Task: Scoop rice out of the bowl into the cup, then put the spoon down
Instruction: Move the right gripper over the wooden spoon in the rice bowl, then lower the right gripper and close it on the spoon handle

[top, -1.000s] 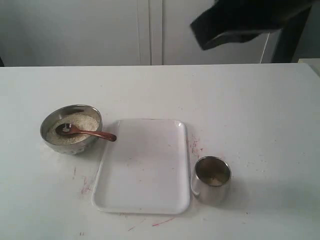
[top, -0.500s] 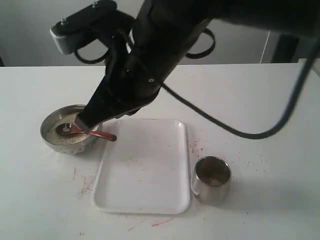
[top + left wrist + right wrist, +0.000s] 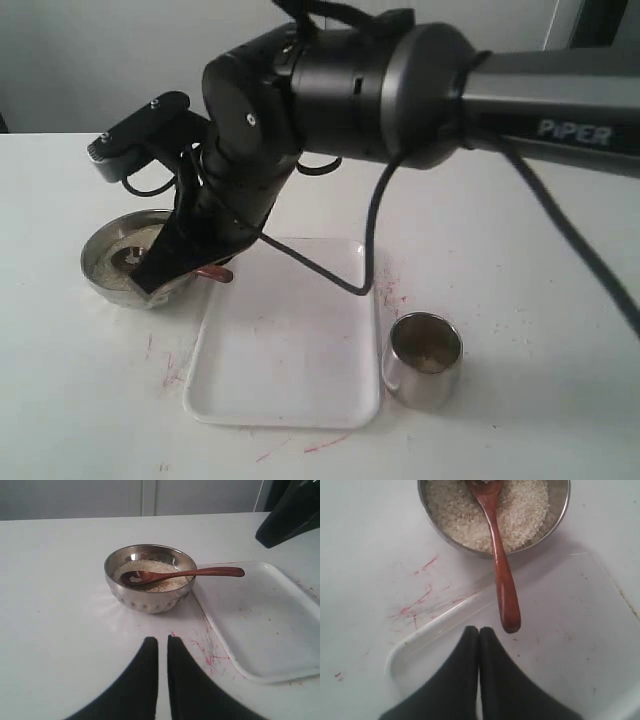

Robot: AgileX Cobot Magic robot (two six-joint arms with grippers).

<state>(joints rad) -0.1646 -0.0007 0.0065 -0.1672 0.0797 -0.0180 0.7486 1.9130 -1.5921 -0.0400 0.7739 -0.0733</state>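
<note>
Lettering "PiPER" (image 3: 573,129) on my right arm (image 3: 400,90).
Closed and empty, my right tool (image 3: 479,630) is still well above the spoon (image 3: 502,575) handle's tip; left tool (image 3: 162,639) closed to a slit, empty.

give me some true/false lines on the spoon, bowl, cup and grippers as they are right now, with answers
1. The spoon lies in the bowl with its handle sticking out past the rim. True.
2. The right gripper is clamped on the spoon. False: it is shut on nothing, with its tips still some way above the end of the handle.
3. The cup stands on the tray. False: it stands on the table beside the tray.
4. There is rice in the bowl. True.
5. The left gripper holds nothing. True.
</note>
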